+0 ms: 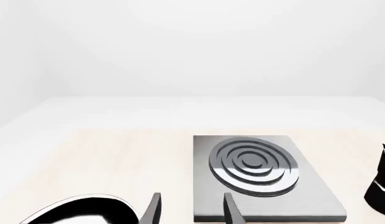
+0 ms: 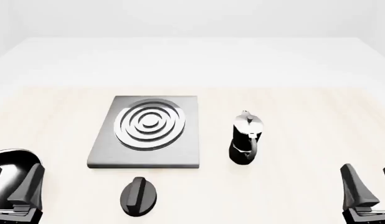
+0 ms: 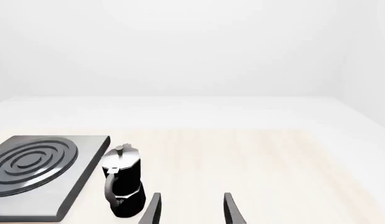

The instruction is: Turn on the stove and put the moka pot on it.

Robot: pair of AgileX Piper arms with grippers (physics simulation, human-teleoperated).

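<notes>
Front view shows the pale surface [image 2: 292, 186] running wide and bare behind the things and to the right, so there is open room around each item. On it the stove [image 2: 146, 133] lies flat at centre-left, all four edges visible, its burner rings set toward the far half. A shiny black pan [image 2: 9, 161] sits at the near left, cut off by the picture edge and partly hidden behind the left gripper [image 2: 11, 196], so its full shape cannot be made out. That gripper and the right gripper [image 2: 370, 193] are both cropped at the bottom corners; the wrist views show each pair of jaws spread apart with nothing between them. The moka pot [image 2: 245, 137] stands upright just right of the stove, apart from it, handle turned toward the near side. The black oval knob [image 2: 139, 196] lies alone near the front edge, just before the stove's near side and apart from it.
</notes>
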